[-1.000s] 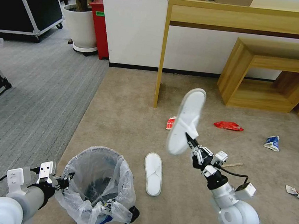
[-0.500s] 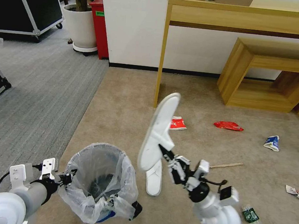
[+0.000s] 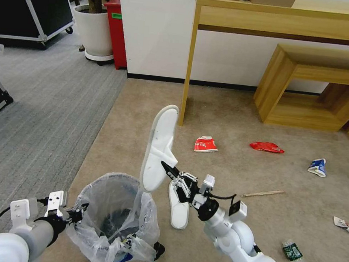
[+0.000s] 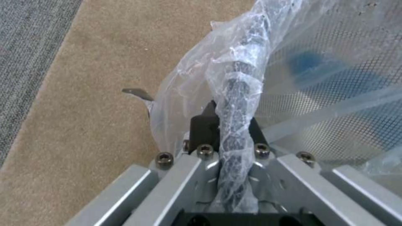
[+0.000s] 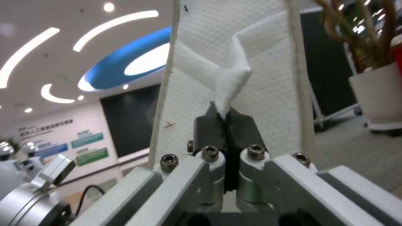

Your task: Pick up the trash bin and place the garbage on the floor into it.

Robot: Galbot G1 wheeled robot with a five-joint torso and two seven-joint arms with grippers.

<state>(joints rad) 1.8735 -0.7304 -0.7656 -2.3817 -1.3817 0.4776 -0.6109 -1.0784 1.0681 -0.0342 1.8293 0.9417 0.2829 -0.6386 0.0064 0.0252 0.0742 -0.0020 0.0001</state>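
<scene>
Left gripper [image 3: 78, 213]: I see it low on my left. Its jaws are clenched on the rim of the trash bin [image 3: 114, 219]. In the left wrist view the bag-wrapped rim [image 4: 236, 94] runs right between the two dark fingers [image 4: 204, 127].

Trash bin: It is low in front of me, on the tan carpet [image 3: 143, 120]. A crinkly see-through bag [image 3: 150, 222] lines it. I can see a bit of blue [image 3: 121, 259] at its base.

Right gripper [image 3: 166, 166]: I hold it up in the air, beside the bin and a bit past it. Its jaws are pinched tight on the strap of a white slipper [image 3: 158, 148]. In the right wrist view the folded white strap [image 5: 232, 78] goes down between the black fingers [image 5: 207, 125].

Slipper in the air: It stands almost upright, with the toe end down. The low end hangs just above the far rim of the bin.

Second slipper [image 3: 178, 208]: It lies flat on the carpet, partly behind my right arm.

Other garbage on the floor: a red and white crushed cup [image 3: 206, 144], a red wrapper [image 3: 266, 147], a blue and white carton [image 3: 317, 166], a wooden stick [image 3: 262, 193], a crumpled paper [image 3: 344, 224], and a clear bottle with a green label [image 3: 298, 257] near my right arm.

Wooden table [image 3: 282, 18]: It stands by the wall, past the garbage.
</scene>
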